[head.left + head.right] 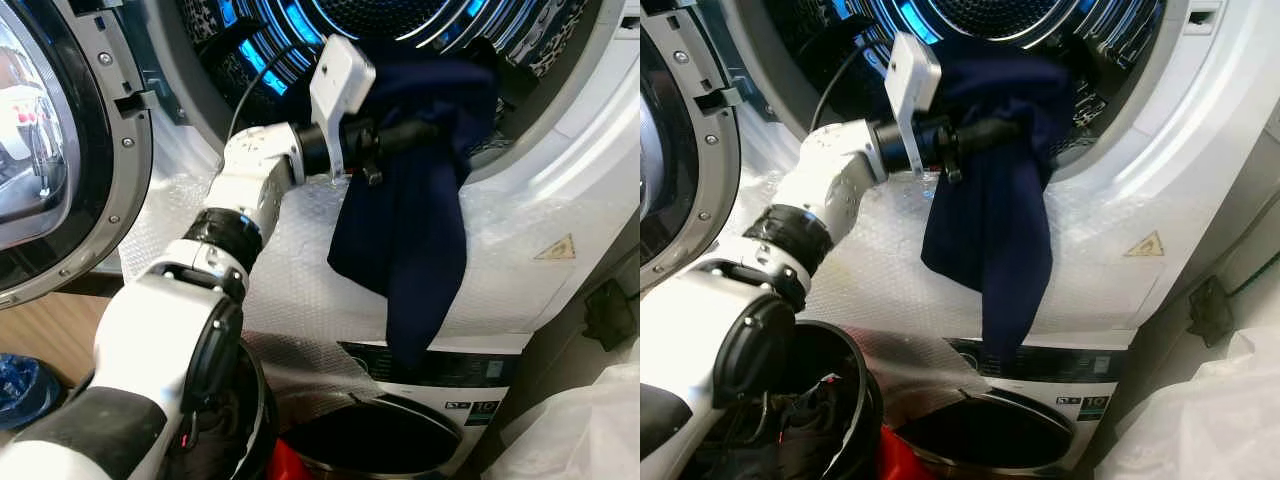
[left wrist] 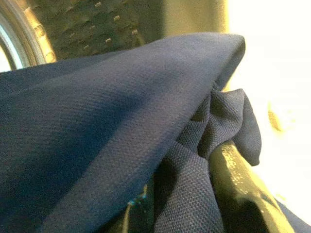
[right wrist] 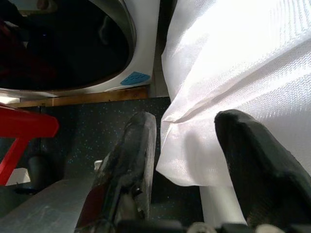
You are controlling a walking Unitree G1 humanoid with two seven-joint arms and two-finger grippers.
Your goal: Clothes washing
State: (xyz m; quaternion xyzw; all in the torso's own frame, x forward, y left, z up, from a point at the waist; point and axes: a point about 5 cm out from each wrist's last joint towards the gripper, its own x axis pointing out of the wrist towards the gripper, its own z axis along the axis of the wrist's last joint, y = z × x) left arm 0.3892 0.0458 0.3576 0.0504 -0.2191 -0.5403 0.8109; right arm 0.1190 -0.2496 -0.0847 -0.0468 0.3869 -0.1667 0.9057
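- A navy garment (image 1: 410,210) is pinched in the left gripper (image 1: 425,135) at upper centre, draped from the drum (image 1: 990,15) mouth over the rim
- It is judged soft, light and limp; a bunched fold gives the best hold
- The open door (image 1: 60,150) crowds the left; the right gripper (image 3: 187,160), spread, is seen beside white fabric (image 3: 243,73)

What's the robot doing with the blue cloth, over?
Left gripper shut on navy cloth, at the washer drum's mouth. Cloth half in, tail hanging over the front. Right gripper open, low beside white fabric. Nothing blocking.
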